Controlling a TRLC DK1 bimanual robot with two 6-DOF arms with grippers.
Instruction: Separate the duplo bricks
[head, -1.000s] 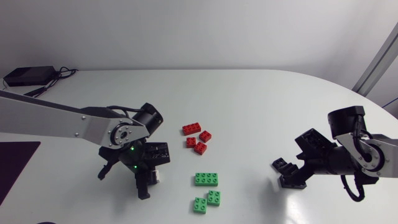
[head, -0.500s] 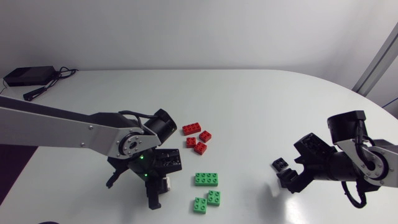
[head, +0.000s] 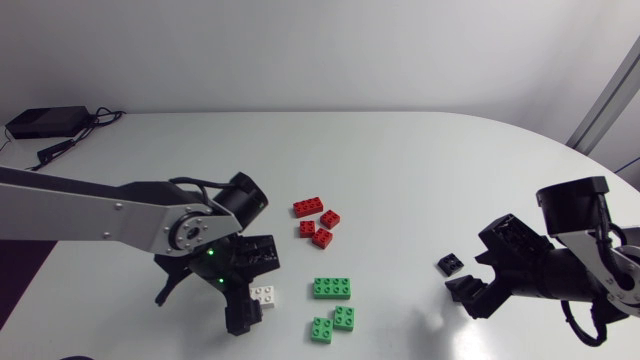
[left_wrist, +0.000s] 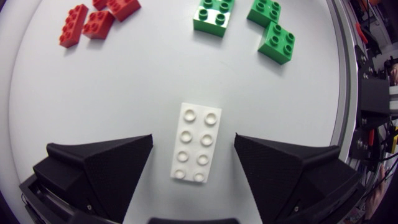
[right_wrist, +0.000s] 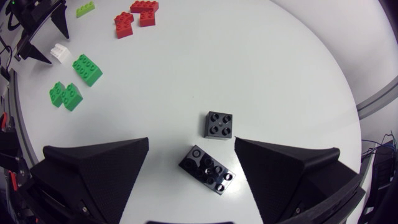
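Right, the smooth pale table (head: 400, 150) carries it all. My left gripper (left_wrist: 193, 140), two matte black wedges, stands wide open around the white brick (left_wrist: 198, 155), touching neither side of it. My right gripper (right_wrist: 192, 142), well apart from the white brick, gapes just as wide and grips nothing. That white brick is glossy, one piece, eight studs. One long black brick (right_wrist: 208, 169) lies between the right fingers, one square black brick (right_wrist: 219, 124) just ahead. Three green bricks (head: 331, 288) sit just beside the white brick, one longer, two square; four red bricks (head: 307, 207) cluster beyond it.
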